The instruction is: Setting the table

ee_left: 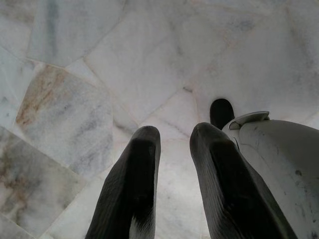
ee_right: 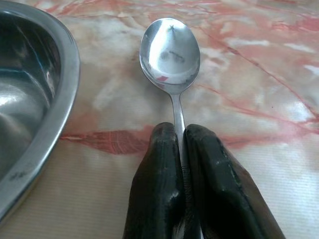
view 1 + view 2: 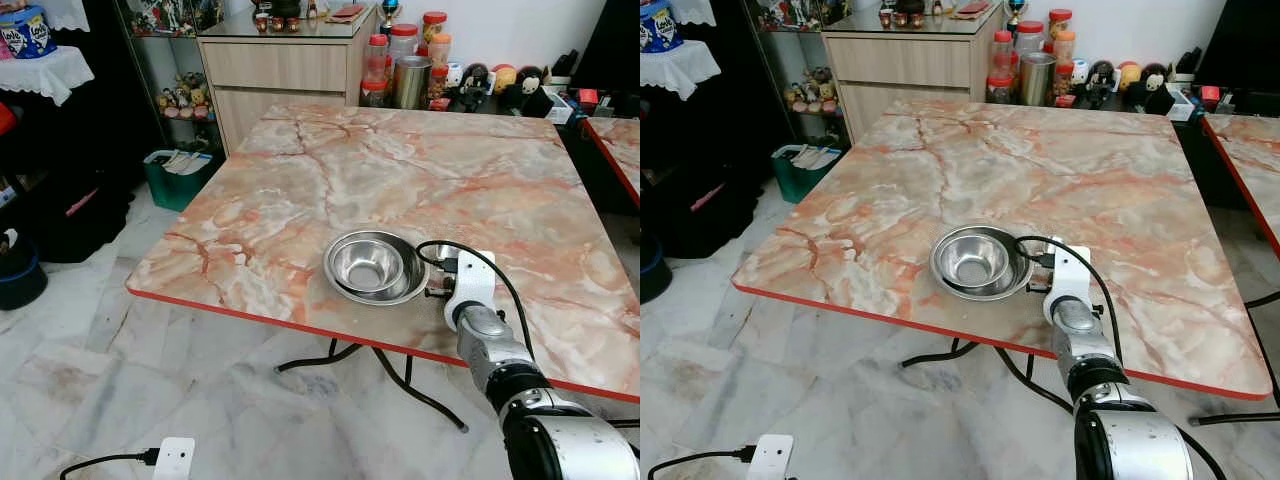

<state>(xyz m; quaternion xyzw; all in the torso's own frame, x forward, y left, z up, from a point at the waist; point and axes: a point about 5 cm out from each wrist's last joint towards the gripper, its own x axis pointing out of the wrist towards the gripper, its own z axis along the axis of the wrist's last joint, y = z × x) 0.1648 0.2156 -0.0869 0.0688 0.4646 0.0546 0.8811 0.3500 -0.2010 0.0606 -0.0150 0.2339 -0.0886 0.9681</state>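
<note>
- Pinching the spoon [image 2: 171, 55] by its handle, the right gripper [image 2: 180, 144] has both fingers pressed together on it, the scoop reaching out ahead over the table [image 3: 300, 200], low enough to be laid flat.
- Just beside the gripper stands the bowl [image 3: 372, 266], so the spoon seems meant to lie alongside it.
- Left gripper [image 1: 172, 149] hangs idle over the floor [image 1: 75, 64], fingers slightly apart and empty.

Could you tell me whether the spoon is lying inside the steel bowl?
No, the spoon lies on the table beside the bowl, its handle pinched by the right gripper.
</note>
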